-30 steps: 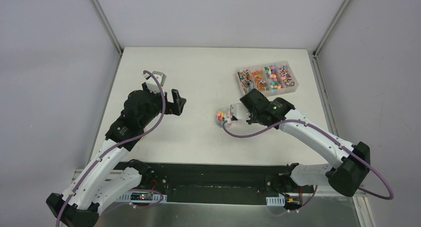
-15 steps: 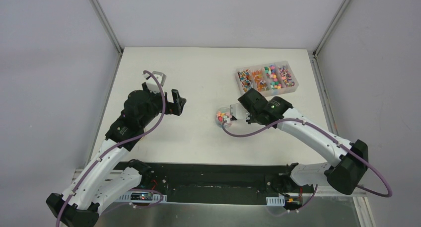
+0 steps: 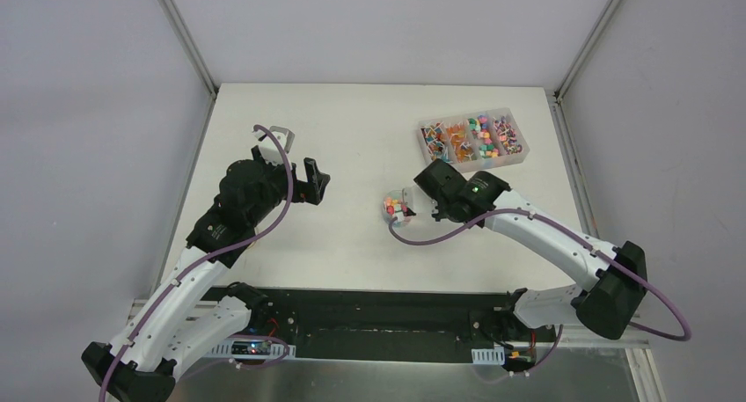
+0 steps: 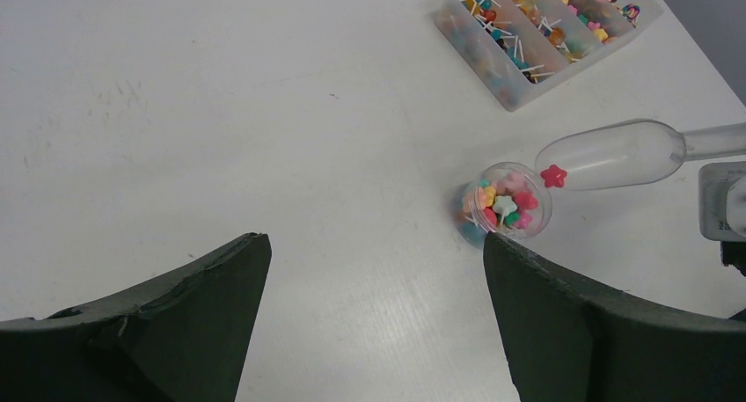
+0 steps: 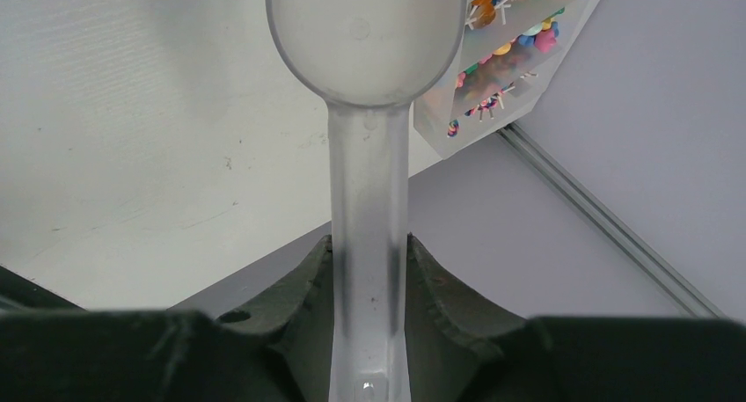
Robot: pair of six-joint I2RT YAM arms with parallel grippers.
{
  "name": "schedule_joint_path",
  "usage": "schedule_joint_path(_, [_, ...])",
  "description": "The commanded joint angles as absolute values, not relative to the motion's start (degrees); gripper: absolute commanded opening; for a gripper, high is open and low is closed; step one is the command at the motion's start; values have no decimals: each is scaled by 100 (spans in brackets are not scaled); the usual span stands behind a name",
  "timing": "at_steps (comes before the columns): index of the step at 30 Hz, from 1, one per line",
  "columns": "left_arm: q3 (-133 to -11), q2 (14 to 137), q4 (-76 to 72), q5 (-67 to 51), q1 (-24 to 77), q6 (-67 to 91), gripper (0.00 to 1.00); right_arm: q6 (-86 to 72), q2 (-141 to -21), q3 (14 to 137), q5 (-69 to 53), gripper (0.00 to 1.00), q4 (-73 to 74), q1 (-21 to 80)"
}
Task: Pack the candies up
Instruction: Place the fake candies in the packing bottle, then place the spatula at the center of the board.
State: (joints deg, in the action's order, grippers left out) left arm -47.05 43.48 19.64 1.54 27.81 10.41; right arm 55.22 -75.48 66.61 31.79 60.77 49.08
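Observation:
Small multicoloured candies fill a small round clear jar on the white table; the jar also shows in the top view. My right gripper is shut on the handle of the clear plastic scoop. The scoop's mouth lies at the jar's rim, with one red candy at its lip. In the top view the right gripper is just right of the jar. My left gripper is open and empty, left of the jar, and also shows in the top view.
A clear compartment box with several sorted groups of candies stands at the back right, near the table's right edge; it also shows in the left wrist view and the right wrist view. A metal rail runs along that edge.
My right gripper has shifted slightly left and turned, bringing the scoop's mouth over the jar's rim. The left arm has not moved.

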Motion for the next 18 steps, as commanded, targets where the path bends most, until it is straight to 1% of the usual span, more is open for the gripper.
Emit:
schedule_joint_path(1, [-4693, 4263, 1733, 268, 2839, 949, 95, 5502, -7568, 6969, 3473, 0, 6060, 4979])
schedule_joint_path(12, [-4693, 4255, 1736, 277, 2839, 945, 95, 5383, -7572, 6995, 3539, 0, 6054, 5003])
schedule_joint_path(18, [-4693, 4261, 1736, 290, 2839, 951, 95, 4458, -7566, 7065, 3452, 0, 5875, 4948])
